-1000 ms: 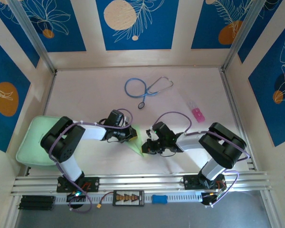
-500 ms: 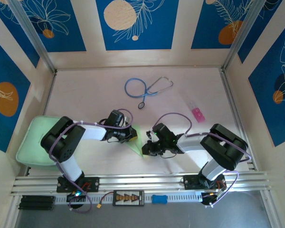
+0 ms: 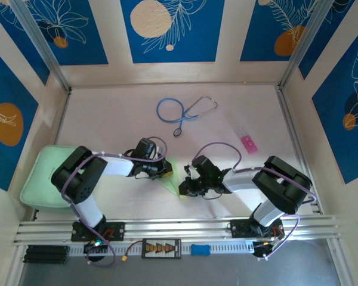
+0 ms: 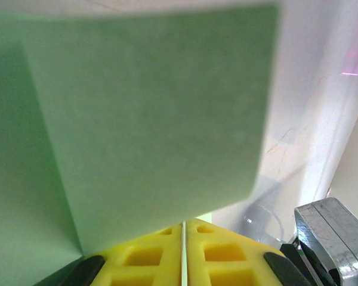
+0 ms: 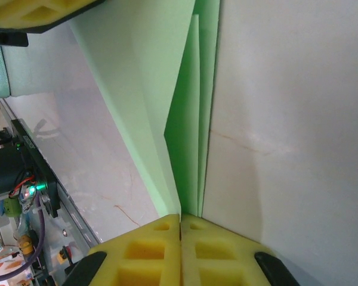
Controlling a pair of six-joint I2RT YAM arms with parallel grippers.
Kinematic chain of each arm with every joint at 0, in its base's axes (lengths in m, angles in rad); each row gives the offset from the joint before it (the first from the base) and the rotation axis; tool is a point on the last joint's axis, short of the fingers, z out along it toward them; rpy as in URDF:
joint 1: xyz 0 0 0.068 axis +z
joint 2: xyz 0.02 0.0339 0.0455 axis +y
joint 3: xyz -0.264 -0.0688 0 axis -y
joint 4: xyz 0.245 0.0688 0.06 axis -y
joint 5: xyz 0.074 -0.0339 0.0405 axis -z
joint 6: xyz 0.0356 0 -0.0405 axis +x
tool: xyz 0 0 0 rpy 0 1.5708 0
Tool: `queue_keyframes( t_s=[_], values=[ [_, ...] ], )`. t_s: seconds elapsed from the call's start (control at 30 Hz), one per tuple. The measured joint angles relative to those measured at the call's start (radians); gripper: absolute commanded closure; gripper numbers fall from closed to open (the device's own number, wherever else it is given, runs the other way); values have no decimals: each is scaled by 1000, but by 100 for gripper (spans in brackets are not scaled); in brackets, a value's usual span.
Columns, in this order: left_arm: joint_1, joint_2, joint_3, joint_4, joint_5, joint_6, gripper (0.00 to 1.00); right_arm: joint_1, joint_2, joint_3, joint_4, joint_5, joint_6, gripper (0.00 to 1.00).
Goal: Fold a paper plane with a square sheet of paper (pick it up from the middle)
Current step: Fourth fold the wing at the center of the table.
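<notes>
The square sheet of paper (image 3: 173, 174) is pale green and folded into a slim pointed wedge with layered flaps. It is held between both grippers just above the table's middle front. My left gripper (image 3: 164, 171) is shut on the paper's wide end. In the left wrist view the paper (image 4: 149, 119) spreads out from the yellow pads (image 4: 227, 262), and the left gripper (image 4: 183, 238) pinches a thin edge of it. My right gripper (image 3: 184, 189) is shut on the narrow tip. In the right wrist view the layered paper (image 5: 188, 119) runs into the shut right gripper (image 5: 180, 221).
A blue stethoscope (image 3: 182, 111) lies at the back centre. A pink-capped clear item (image 3: 247, 142) lies to the right of it. A shallow mint-green tray (image 3: 39, 179) sits at the left edge. Aluminium rails (image 3: 179, 226) run along the near edge.
The right arm has shifted very slightly. The paper and both shut grippers stay almost where they were.
</notes>
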Motion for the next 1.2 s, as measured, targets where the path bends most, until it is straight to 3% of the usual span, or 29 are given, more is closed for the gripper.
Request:
queue_keyframes(
  t_s=[0.27, 0.47, 0.57, 0.73, 0.83, 0.97, 1.2],
  values=[
    [0, 0, 0, 0, 0, 0, 88, 12, -22, -2, -35, 12, 3, 88],
    [0, 0, 0, 0, 1, 0, 88, 15, -24, -6, -35, 18, 0, 98],
    [0, 0, -1, 0, 3, 0, 88, 16, -27, -6, -40, 21, 0, 90],
    [0, 0, -1, 0, 5, 0, 88, 23, -44, -10, -60, 22, 0, 87],
    [0, 0, -1, 0, 6, 0, 88, 28, -59, -22, -76, 23, -2, 97],
    [0, 0, -2, 0, 7, 0, 88, 28, -61, -29, -66, 23, 4, 98],
    [0, 0, -2, 1, 7, 0, 88, 29, -63, -27, -71, 24, 7, 87]
  ],
)
